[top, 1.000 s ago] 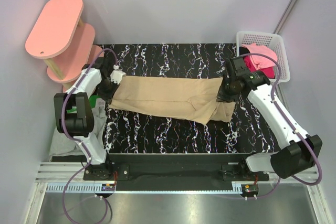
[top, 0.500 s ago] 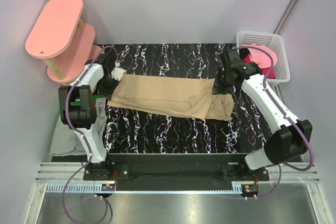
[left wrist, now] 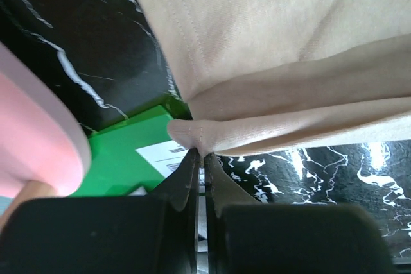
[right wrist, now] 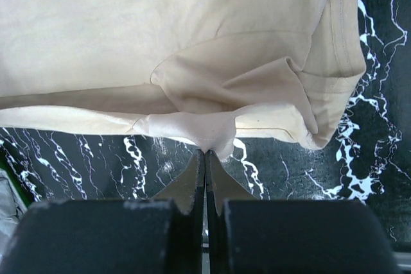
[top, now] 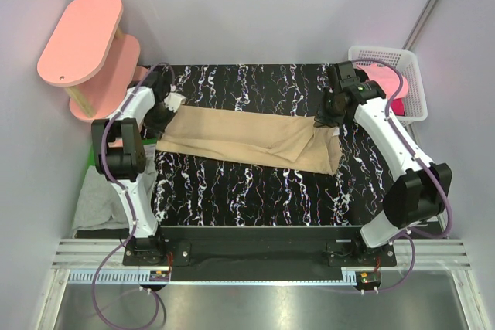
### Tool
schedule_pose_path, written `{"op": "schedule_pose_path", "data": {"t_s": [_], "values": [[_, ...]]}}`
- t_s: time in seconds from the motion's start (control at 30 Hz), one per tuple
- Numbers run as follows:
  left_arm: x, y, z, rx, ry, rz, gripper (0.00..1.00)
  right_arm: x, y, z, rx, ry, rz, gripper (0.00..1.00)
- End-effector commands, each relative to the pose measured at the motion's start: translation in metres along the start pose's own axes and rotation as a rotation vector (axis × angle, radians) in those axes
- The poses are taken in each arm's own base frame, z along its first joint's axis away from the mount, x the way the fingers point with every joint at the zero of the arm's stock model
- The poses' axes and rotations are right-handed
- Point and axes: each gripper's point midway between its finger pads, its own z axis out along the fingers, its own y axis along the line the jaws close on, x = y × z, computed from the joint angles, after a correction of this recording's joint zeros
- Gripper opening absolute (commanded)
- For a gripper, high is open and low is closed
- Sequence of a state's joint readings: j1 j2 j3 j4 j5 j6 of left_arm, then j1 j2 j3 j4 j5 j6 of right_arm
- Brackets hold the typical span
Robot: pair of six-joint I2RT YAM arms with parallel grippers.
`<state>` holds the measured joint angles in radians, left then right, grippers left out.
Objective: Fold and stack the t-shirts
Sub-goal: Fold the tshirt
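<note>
Both jaws are pressed together on the tan shirt [top: 247, 138], the left jaws pinching a bunched corner and the right jaws pinching a fold at the collar end. Over the last second they are drawing toward the counter's [top: 255, 191] far side and dragging the cloth along, so a lengthwise fold seems to be under way. Lying stretched between the jaws is one tan shirt. One basket [top: 383, 53] just beyond the right jaws is holding one pink shirt [top: 377, 75] and one magenta shirt [top: 397, 106]. One grey shirt [top: 97, 202] is lying on the near side of the left jaws.
</note>
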<state>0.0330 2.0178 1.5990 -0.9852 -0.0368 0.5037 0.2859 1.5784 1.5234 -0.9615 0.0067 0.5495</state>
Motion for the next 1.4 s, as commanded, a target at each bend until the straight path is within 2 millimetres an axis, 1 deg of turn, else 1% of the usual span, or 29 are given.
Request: {"op": "schedule_pose_path", "data": {"t_s": [0.0, 0.17, 0.37, 0.4, 0.43, 0.5, 0.53, 0.57, 0.6, 0.63, 0.67, 0.73, 0.77, 0.8, 0.83, 0.87, 0.9, 0.93, 0.97, 1.0, 1.07, 1.1, 1.13, 1.17, 1.2, 1.23, 1.27, 1.3, 1.37], "values": [[-0.016, 0.018, -0.017, -0.070, -0.028, 0.007, 0.00, -0.022, 0.010, -0.009, -0.040, -0.063, -0.016, 0.00], [-0.031, 0.023, -0.017, -0.084, -0.037, 0.010, 0.00, -0.025, 0.005, 0.001, -0.022, -0.051, -0.011, 0.00], [-0.047, 0.024, 0.000, -0.086, -0.026, 0.001, 0.00, -0.036, -0.006, 0.017, 0.005, -0.047, 0.021, 0.00], [-0.047, 0.026, 0.007, -0.085, -0.013, -0.007, 0.00, -0.038, -0.006, 0.020, 0.007, -0.048, 0.027, 0.00], [-0.050, 0.027, 0.008, -0.092, -0.013, -0.012, 0.09, -0.038, -0.010, 0.027, 0.020, -0.037, 0.038, 0.00], [-0.054, 0.034, 0.009, -0.115, -0.014, -0.023, 0.17, -0.043, -0.011, 0.035, 0.024, -0.039, 0.054, 0.00], [-0.054, 0.035, 0.013, -0.120, -0.006, -0.024, 0.25, -0.042, -0.012, 0.042, 0.030, -0.029, 0.060, 0.00], [-0.054, 0.037, 0.013, -0.130, 0.001, -0.020, 0.36, -0.044, -0.013, 0.046, 0.032, -0.028, 0.065, 0.00], [-0.052, 0.041, 0.013, -0.157, 0.015, -0.016, 0.45, -0.048, -0.012, 0.048, 0.029, -0.036, 0.072, 0.00], [-0.050, 0.045, 0.012, -0.174, 0.023, -0.015, 0.53, -0.045, -0.009, 0.056, 0.016, -0.008, 0.077, 0.00], [-0.049, 0.047, 0.011, -0.190, 0.029, -0.011, 0.72, -0.046, -0.008, 0.060, 0.015, -0.005, 0.079, 0.00], [-0.046, 0.055, 0.000, -0.237, 0.035, -0.015, 0.90, -0.050, -0.005, 0.069, 0.015, 0.004, 0.082, 0.00], [-0.046, 0.058, -0.014, -0.263, 0.017, -0.023, 0.95, -0.051, -0.005, 0.071, 0.017, 0.005, 0.082, 0.00], [-0.047, 0.058, -0.022, -0.277, 0.007, -0.022, 0.95, -0.055, -0.004, 0.073, 0.013, 0.000, 0.083, 0.00], [-0.047, 0.047, -0.026, -0.268, 0.001, -0.004, 0.95, -0.055, -0.007, 0.081, 0.027, 0.011, 0.086, 0.00], [-0.053, 0.036, -0.044, -0.265, -0.050, 0.010, 0.96, -0.057, -0.007, 0.084, 0.028, 0.012, 0.089, 0.00], [-0.054, 0.029, -0.049, -0.256, -0.064, 0.019, 0.96, -0.061, -0.006, 0.084, 0.026, 0.006, 0.094, 0.00], [-0.049, 0.017, -0.048, -0.239, -0.060, 0.036, 0.96, -0.062, -0.010, 0.093, 0.037, 0.018, 0.100, 0.00], [-0.053, -0.002, -0.049, -0.208, -0.081, 0.065, 0.96, -0.063, -0.011, 0.097, 0.042, 0.021, 0.104, 0.00], [-0.053, -0.011, -0.057, -0.196, -0.107, 0.075, 0.96, -0.070, -0.009, 0.098, 0.036, 0.009, 0.110, 0.00], [-0.051, -0.039, -0.045, -0.129, -0.103, 0.105, 0.96, -0.071, -0.016, 0.115, 0.054, 0.032, 0.132, 0.00], [-0.049, -0.046, -0.037, -0.111, -0.090, 0.113, 0.95, -0.079, -0.011, 0.116, 0.040, 0.019, 0.133, 0.00], [-0.045, -0.051, -0.029, -0.100, -0.075, 0.119, 0.94, -0.078, -0.014, 0.127, 0.049, 0.034, 0.142, 0.00], [-0.044, -0.054, -0.021, -0.081, -0.065, 0.118, 0.94, -0.081, -0.015, 0.130, 0.049, 0.036, 0.150, 0.02], [-0.042, -0.056, -0.016, -0.076, -0.055, 0.119, 0.93, -0.084, -0.012, 0.138, 0.041, 0.043, 0.156, 0.08], [-0.037, -0.056, -0.004, -0.072, -0.030, 0.123, 0.93, -0.087, -0.012, 0.141, 0.041, 0.045, 0.162, 0.19], [-0.034, -0.054, 0.002, -0.084, -0.012, 0.127, 0.92, -0.089, -0.014, 0.144, 0.048, 0.049, 0.171, 0.44], [-0.031, -0.055, 0.006, -0.085, 0.001, 0.131, 0.91, -0.093, -0.012, 0.150, 0.043, 0.050, 0.171, 0.58], [-0.026, -0.052, 0.017, -0.092, 0.028, 0.132, 0.90, -0.092, -0.015, 0.154, 0.070, 0.074, 0.165, 0.77]]}}
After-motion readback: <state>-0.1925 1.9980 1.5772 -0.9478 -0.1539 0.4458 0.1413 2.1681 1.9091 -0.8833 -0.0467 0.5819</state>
